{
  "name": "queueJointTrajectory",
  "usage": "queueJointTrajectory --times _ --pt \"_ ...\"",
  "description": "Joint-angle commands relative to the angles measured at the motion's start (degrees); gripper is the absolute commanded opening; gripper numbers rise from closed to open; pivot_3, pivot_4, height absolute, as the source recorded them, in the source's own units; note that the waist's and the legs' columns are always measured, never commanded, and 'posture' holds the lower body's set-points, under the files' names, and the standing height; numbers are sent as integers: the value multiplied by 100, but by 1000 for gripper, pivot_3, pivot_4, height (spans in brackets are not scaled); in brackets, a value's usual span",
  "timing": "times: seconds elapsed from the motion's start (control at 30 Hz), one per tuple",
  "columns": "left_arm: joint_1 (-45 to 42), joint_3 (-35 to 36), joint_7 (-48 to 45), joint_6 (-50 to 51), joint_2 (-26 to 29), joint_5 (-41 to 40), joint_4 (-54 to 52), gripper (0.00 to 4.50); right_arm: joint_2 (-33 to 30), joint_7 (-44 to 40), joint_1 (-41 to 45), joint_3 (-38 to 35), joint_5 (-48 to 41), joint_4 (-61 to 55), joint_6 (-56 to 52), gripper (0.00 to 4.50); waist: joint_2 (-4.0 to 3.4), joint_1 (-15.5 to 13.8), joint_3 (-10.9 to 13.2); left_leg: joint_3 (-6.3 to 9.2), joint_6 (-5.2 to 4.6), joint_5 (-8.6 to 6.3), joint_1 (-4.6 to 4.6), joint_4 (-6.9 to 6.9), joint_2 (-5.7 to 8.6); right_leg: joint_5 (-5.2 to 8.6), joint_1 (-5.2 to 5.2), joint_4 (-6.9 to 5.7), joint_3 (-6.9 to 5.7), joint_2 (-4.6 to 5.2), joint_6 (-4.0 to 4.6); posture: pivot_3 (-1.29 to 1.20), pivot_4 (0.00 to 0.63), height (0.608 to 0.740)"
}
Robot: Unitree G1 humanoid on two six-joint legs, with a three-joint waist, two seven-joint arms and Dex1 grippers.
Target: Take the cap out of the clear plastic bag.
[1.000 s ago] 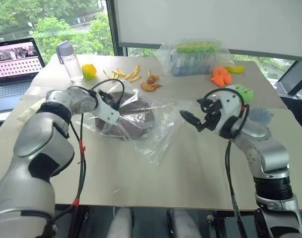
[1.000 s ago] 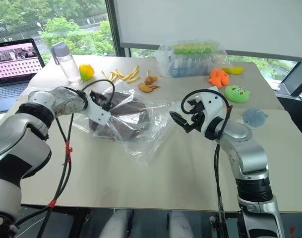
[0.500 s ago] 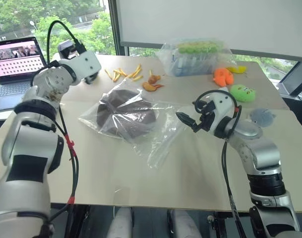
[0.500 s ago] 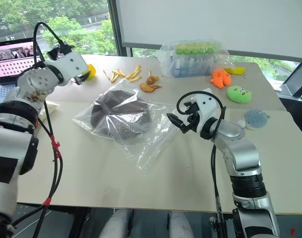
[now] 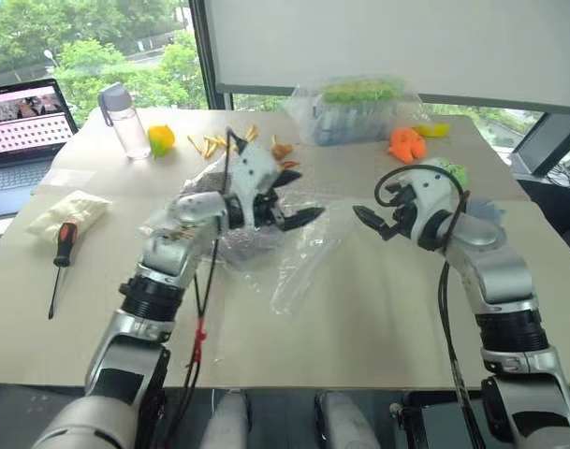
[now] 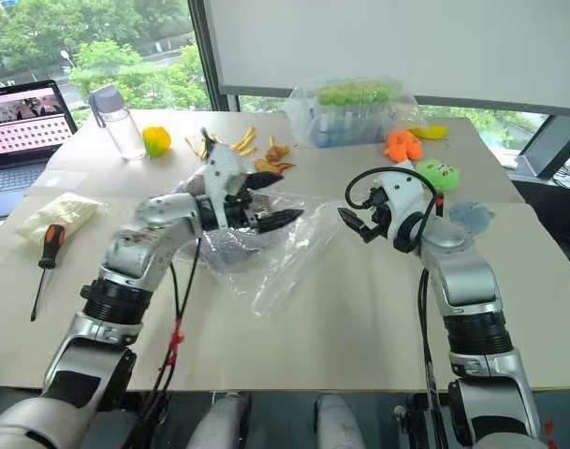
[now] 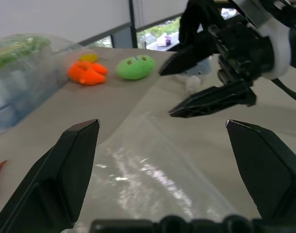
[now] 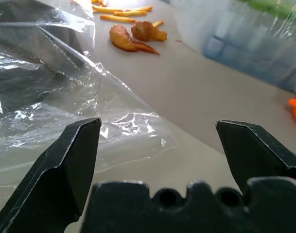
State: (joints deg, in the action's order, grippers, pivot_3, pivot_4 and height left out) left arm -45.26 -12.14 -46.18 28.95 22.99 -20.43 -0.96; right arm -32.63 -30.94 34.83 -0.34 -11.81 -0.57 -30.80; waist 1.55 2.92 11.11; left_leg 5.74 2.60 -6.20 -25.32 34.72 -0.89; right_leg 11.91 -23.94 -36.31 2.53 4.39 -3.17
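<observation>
Presently, the clear plastic bag (image 6: pixel 266 248) lies flat on the bench (image 6: pixel 341 318), near its middle, with the cap (image 5: pixel 236 236) inside it as a dark shape under the film. The left end effector (image 6: pixel 266 201) hangs over the bag directly above the cap, fingers spread wide and empty, not touching the plastic as far as can be judged. The right end effector (image 6: pixel 352 223) stands just beside the bag's loose end, pointing toward it, its fingers likewise wide and holding nothing. Behind the bag sit a bulkier bag of green and blue contents (image 6: pixel 355 110), an orange plush toy (image 6: pixel 400 145) and a green plush toy (image 6: pixel 438 174). A screwdriver (image 6: pixel 43 257) lies toward the bench's left edge, well apart.
</observation>
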Motion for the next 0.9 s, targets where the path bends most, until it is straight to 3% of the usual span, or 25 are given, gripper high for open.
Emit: queueJointTrajectory --times 0.03,0.37,0.7,0.9 --pt "183 -360 -212 746 178 -95 -839 4489 -113 143 -78 -298 59 -342 65 4500 -6 7 -3 -3 0 0 4 -2 0 3 2 -1 3 0 4 0 150 740" --pt "402 -1167 -372 1323 470 301 -1403 4489 -98 501 -777 -620 -11 -1175 -353 4500 -7 -43 -3 -6 0 0 0 1 0 27 -3 -3 4 1 41 0 150 740" --pt "414 -1721 -138 764 607 1509 -696 4489 -65 629 -850 -645 -26 -1369 -519 4500 -6 -43 -3 -9 0 0 -2 -3 -1 31 -8 -2 5 1 45 0 150 740" --pt "590 -1986 -326 624 609 1826 -532 4489 -11 674 -813 -596 -34 -1399 -534 4500 -7 -49 -3 -10 0 0 -10 0 0 28 -9 7 5 3 41 0 150 740"
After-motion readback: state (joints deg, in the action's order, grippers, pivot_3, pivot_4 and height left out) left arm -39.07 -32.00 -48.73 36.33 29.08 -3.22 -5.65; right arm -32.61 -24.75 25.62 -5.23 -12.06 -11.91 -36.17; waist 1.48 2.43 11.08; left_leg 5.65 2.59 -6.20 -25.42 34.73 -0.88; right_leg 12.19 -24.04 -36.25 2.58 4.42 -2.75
